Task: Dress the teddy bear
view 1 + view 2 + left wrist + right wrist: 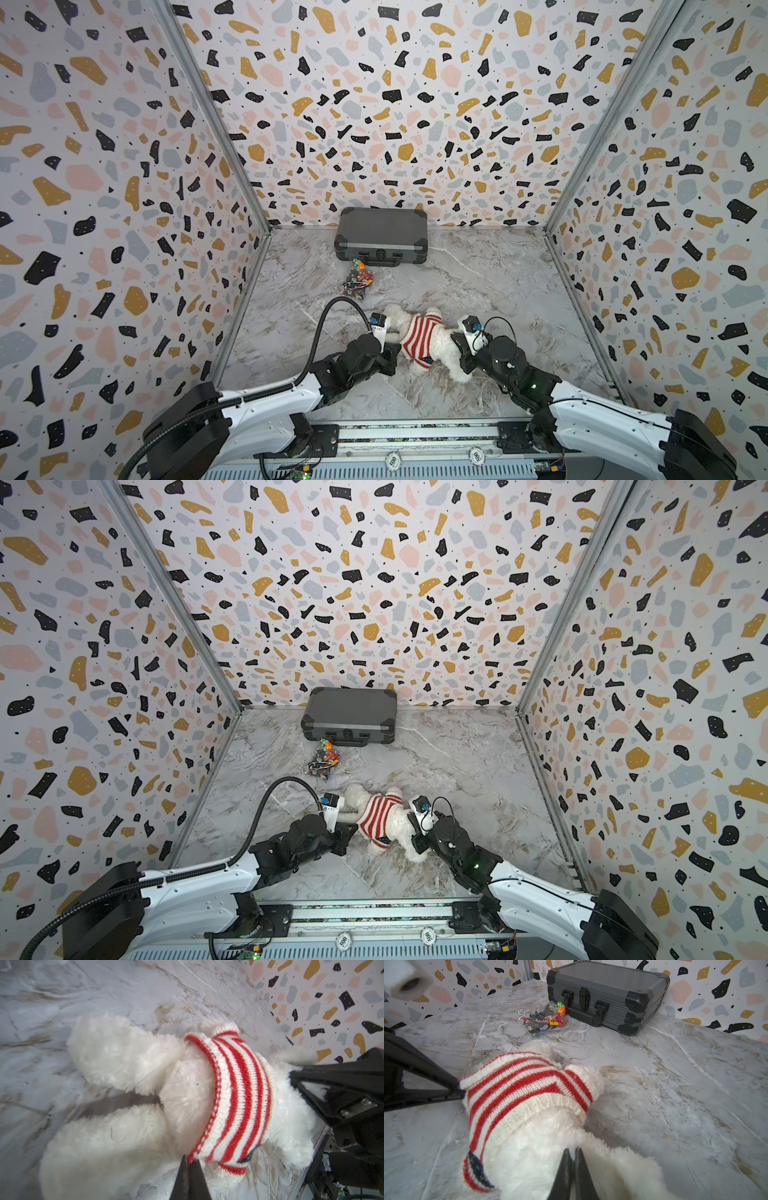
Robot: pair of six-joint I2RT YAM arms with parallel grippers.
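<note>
Near the front of the table point(498, 282), between the left gripper point(397, 353) and the right gripper point(457, 347), the bear point(441, 354) lies flat on the marble. In both top views its white body runs on a slant from back left to front right. No view shows its face.

A sweater point(417, 338) in red and white stripes sits round its trunk. In the left wrist view the two legs of the bear point(124, 1059) stick out bare past the hem of the sweater point(239, 1095). In the right wrist view one arm is in a sleeve of the sweater point(519, 1088), and a small navy patch shows on the knit.

The left gripper point(190, 1164) has its fingers pressed together on the hem, with the braided edge caught between the tips. The right wrist view shows the same pinch from the far side, the left gripper point(460, 1088) touching the knit. The right gripper point(572, 1152) is at the sweater's ribbed end, and its fingers stand almost closed, nipping the fur of the bear point(529, 1157) just past the rib.

Farther back, well apart from the bear, a clear bag point(357, 282) of small coloured bricks lies on the table. Just behind it a dark grey case point(380, 232) lies flat and shut against the terrazzo-print back wall point(374, 104), with its handle and latches facing the bag.
</note>
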